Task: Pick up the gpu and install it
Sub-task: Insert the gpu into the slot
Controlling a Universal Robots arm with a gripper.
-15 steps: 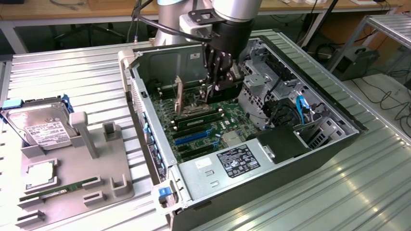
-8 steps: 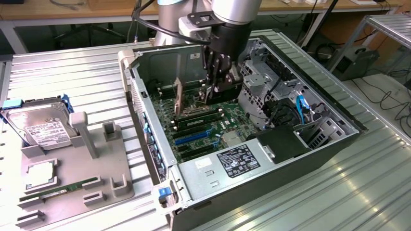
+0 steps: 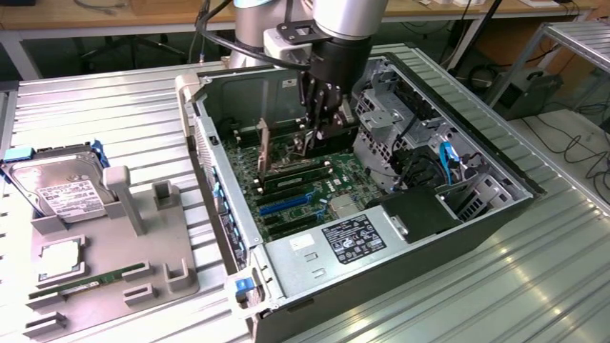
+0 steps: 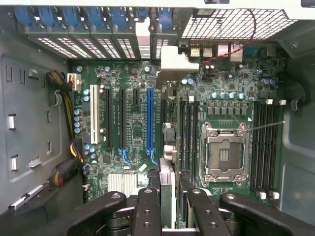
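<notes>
My tool grips the thin dark gpu card edge-on, fingers part-closed, directly above the green motherboard; I'm mid-install, needing slot alignment.

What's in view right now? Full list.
gpu: 1, dark with a pale bracket, held edge-on over the motherboard
computer case: 1, black and grey, open, on the table
motherboard: 1, green, inside the case
CPU socket: 1, silver, empty
long slot: 1, blue, beside the gpu
hard drive: 1, silver with a white label, on the fixture
RAM stick: 1, green, on the fixture
fixture: 1, grey, exterior view's left
table: 1, ribbed metal
arm: 1, grey, reaching into the case
fingers: black, closed on the gpu
</notes>
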